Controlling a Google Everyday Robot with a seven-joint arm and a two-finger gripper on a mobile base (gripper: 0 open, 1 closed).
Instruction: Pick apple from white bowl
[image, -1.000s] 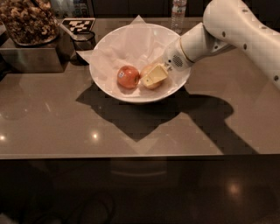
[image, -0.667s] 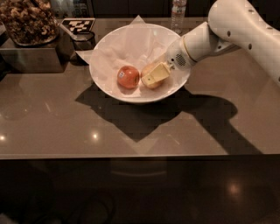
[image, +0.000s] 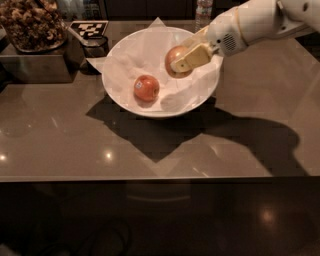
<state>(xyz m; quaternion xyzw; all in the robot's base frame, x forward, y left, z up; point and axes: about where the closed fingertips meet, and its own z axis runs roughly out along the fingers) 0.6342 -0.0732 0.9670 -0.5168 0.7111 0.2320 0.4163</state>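
Note:
The large white bowl (image: 205, 95), lined with crinkled white paper, sits on the brown table. My gripper (image: 187, 59) comes in from the right and is shut on the paler yellowish-pink apple (image: 176, 56), holding it lifted above the bowl's right half. A redder apple with a small sticker (image: 146, 88) lies in the bowl to the left of it.
A dark container of nuts (image: 31, 25) stands at the back left. A black-and-white marker tag (image: 89, 29) sits behind the bowl's left side. A clear bottle (image: 203, 9) stands at the back edge. The table's front edge (image: 150, 178) runs across the lower middle.
My gripper has risen out of the bowl with the paler apple in it. The redder apple has stayed in the bowl.

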